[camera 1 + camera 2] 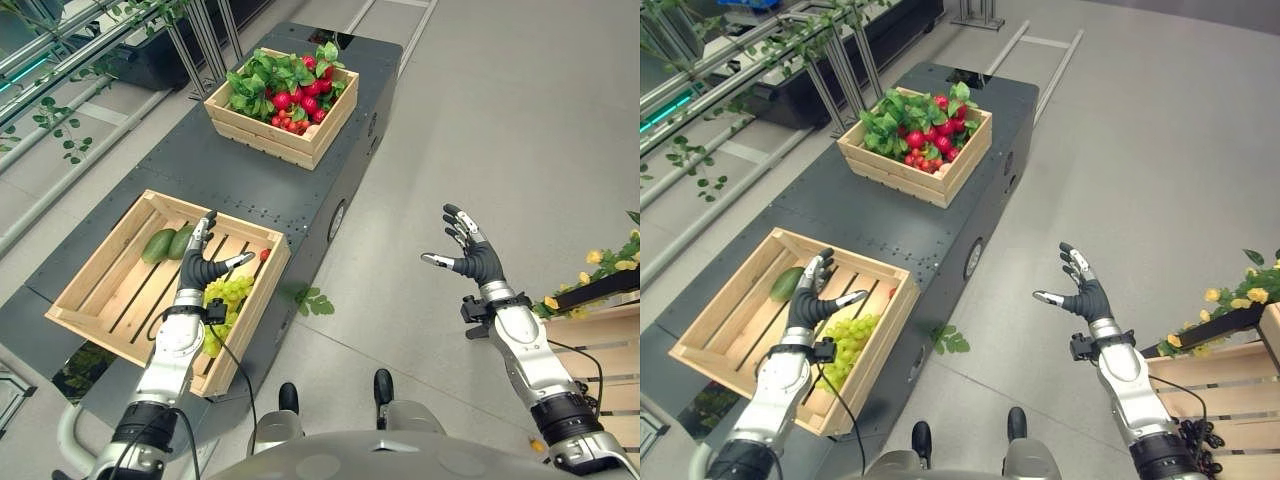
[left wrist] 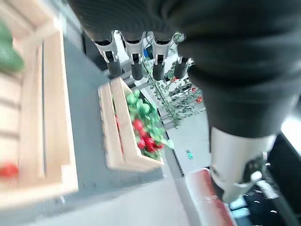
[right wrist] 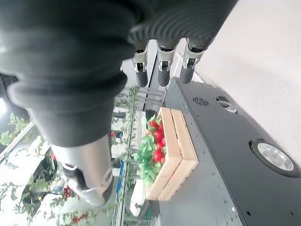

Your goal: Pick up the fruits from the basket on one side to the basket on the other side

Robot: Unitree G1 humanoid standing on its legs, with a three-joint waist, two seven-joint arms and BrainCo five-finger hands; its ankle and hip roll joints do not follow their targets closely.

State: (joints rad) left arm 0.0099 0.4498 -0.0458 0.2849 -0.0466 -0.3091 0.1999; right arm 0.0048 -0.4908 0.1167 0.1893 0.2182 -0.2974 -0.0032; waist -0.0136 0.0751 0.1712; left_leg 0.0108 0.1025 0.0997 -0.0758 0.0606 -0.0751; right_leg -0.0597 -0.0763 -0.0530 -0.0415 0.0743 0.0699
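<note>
A near wooden crate (image 1: 100, 280) on the dark platform holds two green avocados (image 1: 158, 245), a bunch of green grapes (image 1: 228, 295) and a small red fruit (image 1: 264, 254). My left hand (image 1: 200, 265) hovers open above this crate, fingers straight, between the avocados and the grapes, holding nothing. A far wooden crate (image 1: 262, 138) is full of red radishes with green leaves (image 1: 290, 85). My right hand (image 1: 472, 255) hangs open over the floor to the platform's right, empty. Another slatted crate (image 1: 1215, 385) stands at the right edge.
The long dark platform (image 1: 215, 165) carries both crates. Yellow flowers (image 1: 605, 262) and a planter sit beside the right crate. A leafy sprig (image 1: 312, 300) lies on the floor by the platform. Metal racks with vines (image 1: 60, 70) run along the left.
</note>
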